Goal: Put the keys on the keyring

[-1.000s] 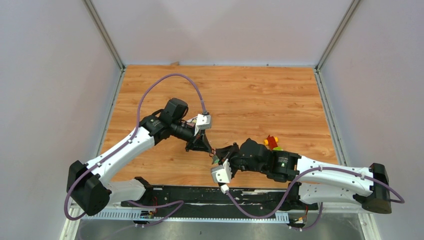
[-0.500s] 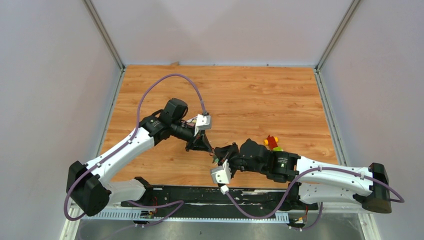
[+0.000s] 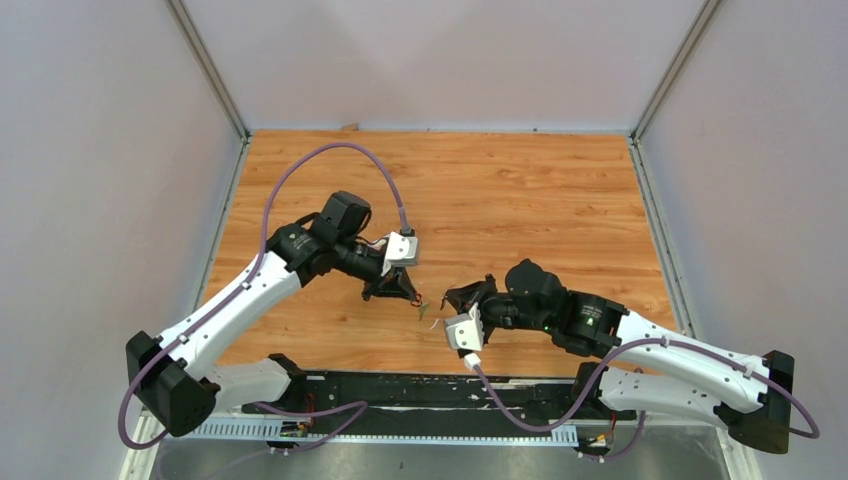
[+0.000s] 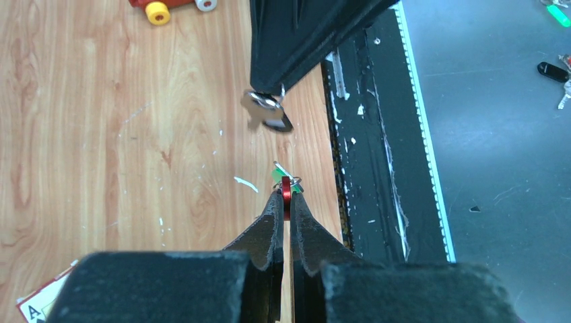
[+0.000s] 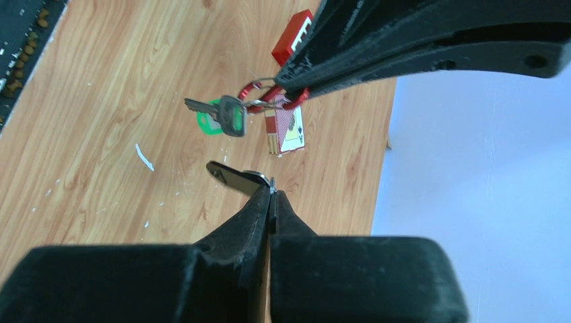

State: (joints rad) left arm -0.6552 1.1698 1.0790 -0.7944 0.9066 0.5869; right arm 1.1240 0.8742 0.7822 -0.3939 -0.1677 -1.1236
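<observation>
My left gripper is shut on the red keyring, held above the table. The green-headed key hangs from the keyring on a small wire loop; it also shows in the top view. My right gripper is shut on the small metal ring of the black-headed key, which sticks out to the left of its tips. In the left wrist view this key hangs a short way beyond the keyring. In the top view my left gripper and right gripper face each other, a small gap apart.
A red box with white squares and a red playing-card box lie on the wooden table. A red-yellow toy cluster lies further off. The black strip at the table's near edge is close to the grippers.
My right gripper has drawn back to the right with the black-headed key, opening a gap between the grippers. My left gripper has shifted slightly left with the keyring and the green key.
</observation>
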